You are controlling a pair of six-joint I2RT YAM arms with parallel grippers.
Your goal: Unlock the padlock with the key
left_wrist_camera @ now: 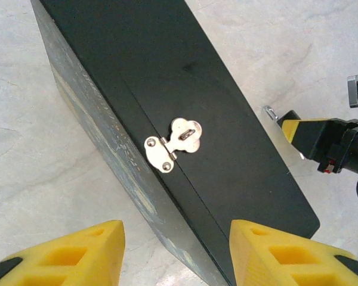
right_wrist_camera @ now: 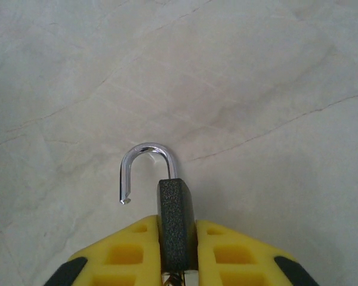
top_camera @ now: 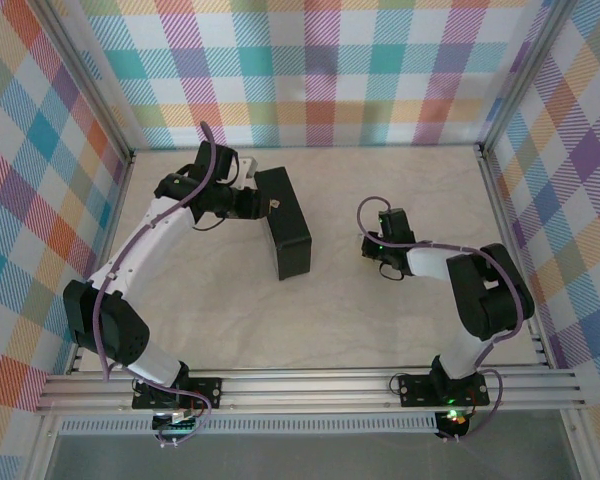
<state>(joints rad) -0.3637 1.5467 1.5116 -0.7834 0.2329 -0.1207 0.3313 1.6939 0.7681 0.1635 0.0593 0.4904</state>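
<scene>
The right gripper [right_wrist_camera: 178, 231] sat at the bottom centre of the right wrist view. Its yellow pads [right_wrist_camera: 128, 256] were pressed to both sides of the padlock [right_wrist_camera: 177, 208], holding it upright over the pale table [right_wrist_camera: 256, 89]. The shackle [right_wrist_camera: 144, 156] arched above the dark body with its free end hanging clear to the left, so the lock looked already open. A metal glint [right_wrist_camera: 174, 277] showed under the body at the frame's lower edge. It may have been the key, but I could not tell.

In the left wrist view the left gripper [left_wrist_camera: 176, 232] hovered over the black box [left_wrist_camera: 167, 71]. Its fingers were spread wide at the lower corners with nothing between them, and the hasp [left_wrist_camera: 174, 143] lay mid-frame with no lock through it. The padlock's silvery loop peeked out at the right of that frame, just beside the box's edge.

The grip was the main risk. The pads covered only the lower part of a small, smooth body, so any slackening would probably drop the lock onto the table, where it could roll or land awkwardly. A knock of the shackle against the table or the box could push the free end back in and relock it. If the key sat loose in its slot, a jolt might shake it out. The right gripper was close to the box, so a careless sweep could also shove the box.
</scene>
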